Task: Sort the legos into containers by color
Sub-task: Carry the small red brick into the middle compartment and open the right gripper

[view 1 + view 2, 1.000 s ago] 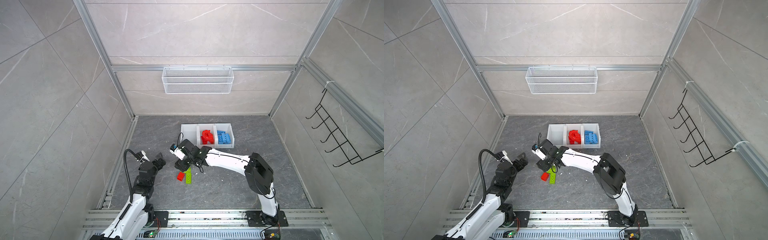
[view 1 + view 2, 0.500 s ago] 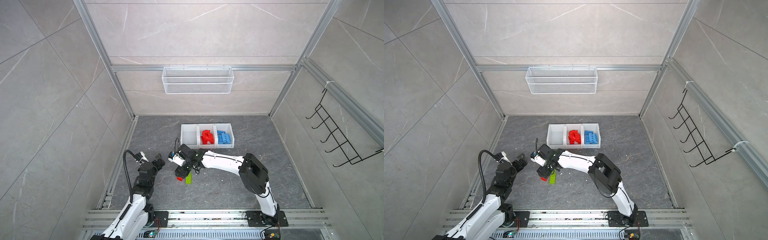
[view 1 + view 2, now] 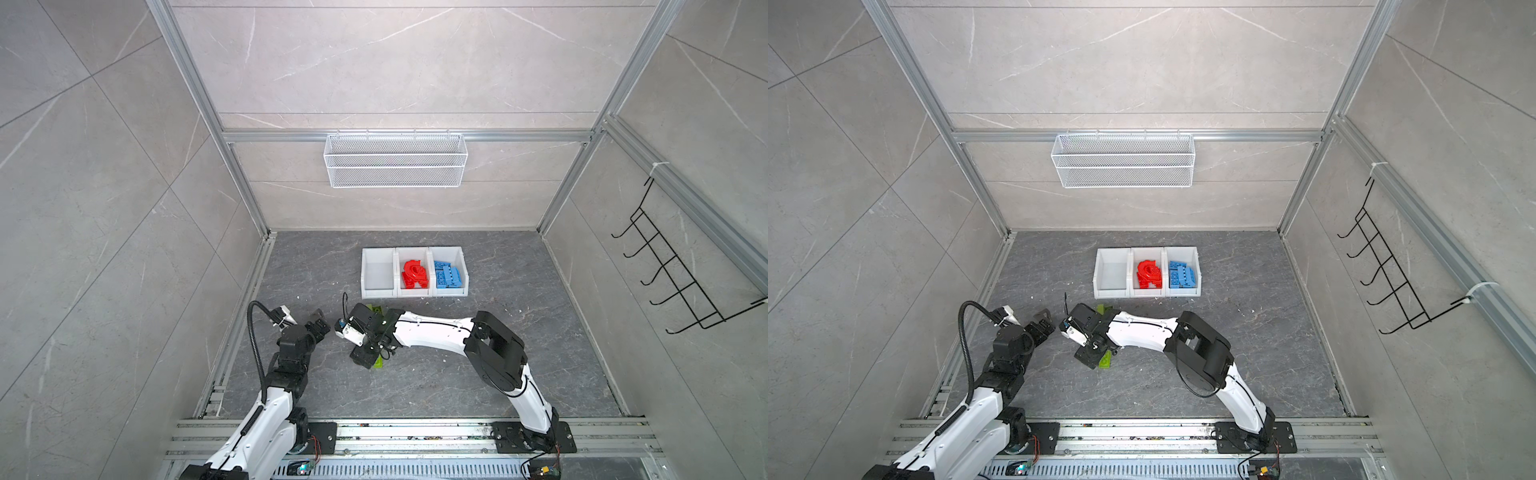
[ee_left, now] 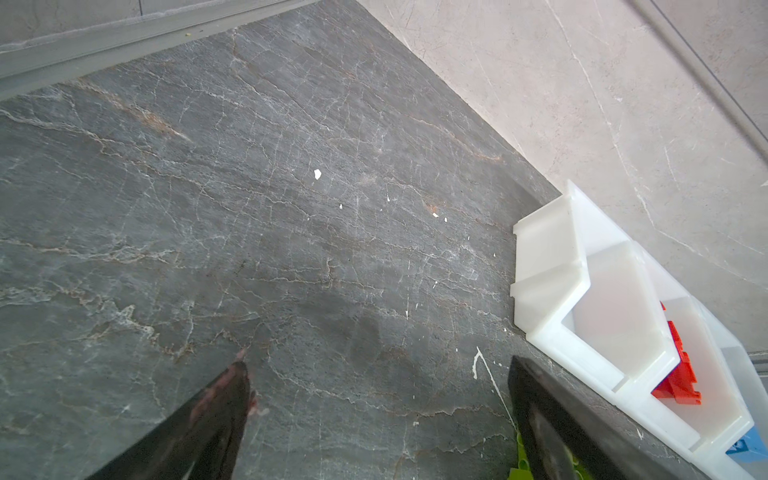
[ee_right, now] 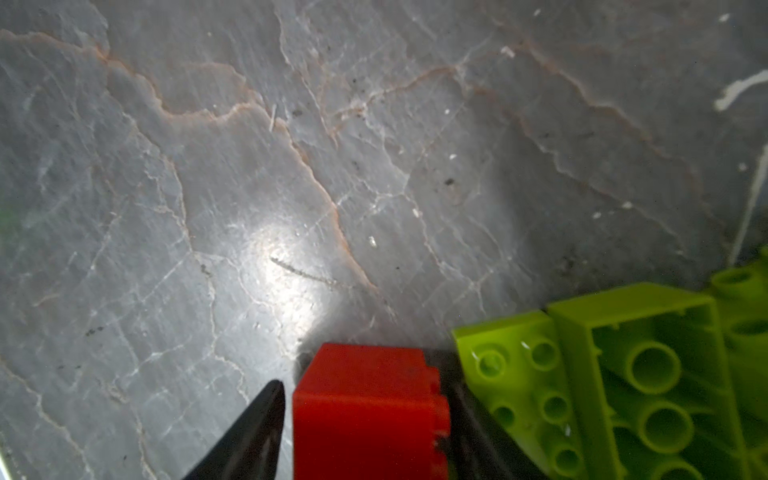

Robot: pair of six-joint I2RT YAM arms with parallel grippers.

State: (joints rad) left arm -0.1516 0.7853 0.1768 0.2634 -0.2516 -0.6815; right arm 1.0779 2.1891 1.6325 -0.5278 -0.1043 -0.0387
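The table (image 3: 561, 353) is free along its right edge and in its back left corner. White bins (image 3: 415, 293) block the back middle. The right arm (image 3: 432, 330) lies across the centre, over green bricks (image 3: 379, 363).

Dark grey veined slab (image 3: 415, 386) is carrying everything, with three joined white bins (image 3: 414, 293) sitting directly on it at far centre. Lime green bricks (image 3: 379, 363) are lying on it left of centre, nearer than the bins, and an upturned green brick (image 5: 652, 386) is showing its hollow underside. A red brick (image 5: 365, 411) is sitting just beside them, contact with the slab unclear, and small white flecks (image 4: 317, 173) are lying scattered about.
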